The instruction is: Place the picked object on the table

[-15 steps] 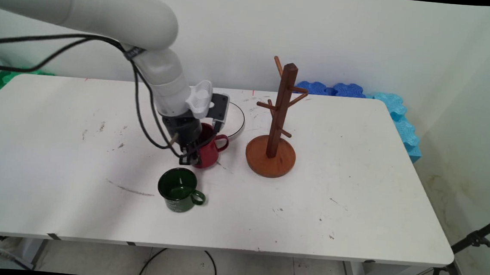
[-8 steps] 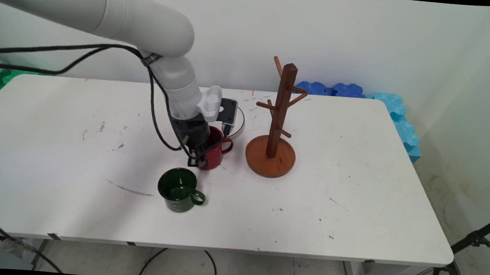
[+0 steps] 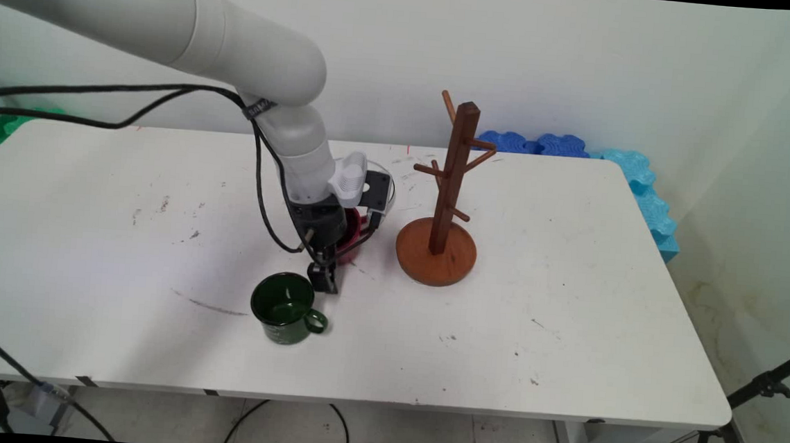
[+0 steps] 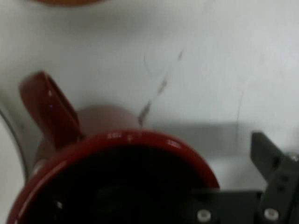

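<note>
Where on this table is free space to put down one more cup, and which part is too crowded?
Free: the wide patch right of the wooden mug tree, the left half of the table, and the near strip in front of the green mug. Crowded: the middle, where the gripper hangs between green mug and red mug, with a white, dark-rimmed dish just behind.

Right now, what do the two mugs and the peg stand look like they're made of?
Green mug: probably enamelled metal; glossy dark coat, thin rim, thin loop handle.
Red mug: likely the same; shiny red coat with highlights along a thin rim. Ceramic can't be ruled out for either.
Peg stand: wood, reddish-brown, smooth satin finish; round base, square post, dowel pegs.
</note>
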Available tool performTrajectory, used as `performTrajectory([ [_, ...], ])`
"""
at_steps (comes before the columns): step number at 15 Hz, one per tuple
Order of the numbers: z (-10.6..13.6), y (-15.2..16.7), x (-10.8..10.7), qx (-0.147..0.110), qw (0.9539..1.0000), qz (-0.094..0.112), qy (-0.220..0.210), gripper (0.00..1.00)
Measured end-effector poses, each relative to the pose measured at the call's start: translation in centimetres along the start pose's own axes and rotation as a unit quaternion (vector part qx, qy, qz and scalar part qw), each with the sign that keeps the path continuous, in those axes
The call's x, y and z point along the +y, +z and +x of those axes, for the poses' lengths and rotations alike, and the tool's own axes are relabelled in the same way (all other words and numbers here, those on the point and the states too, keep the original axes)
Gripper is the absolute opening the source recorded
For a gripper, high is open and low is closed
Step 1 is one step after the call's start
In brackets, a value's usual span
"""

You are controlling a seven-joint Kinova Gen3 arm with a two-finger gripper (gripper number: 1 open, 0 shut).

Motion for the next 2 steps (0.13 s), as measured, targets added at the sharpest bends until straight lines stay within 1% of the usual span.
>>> performTrajectory([
  [2,0.32,-0.06,0.08,0.004,1.0000,0.001,0.004,1.00],
])
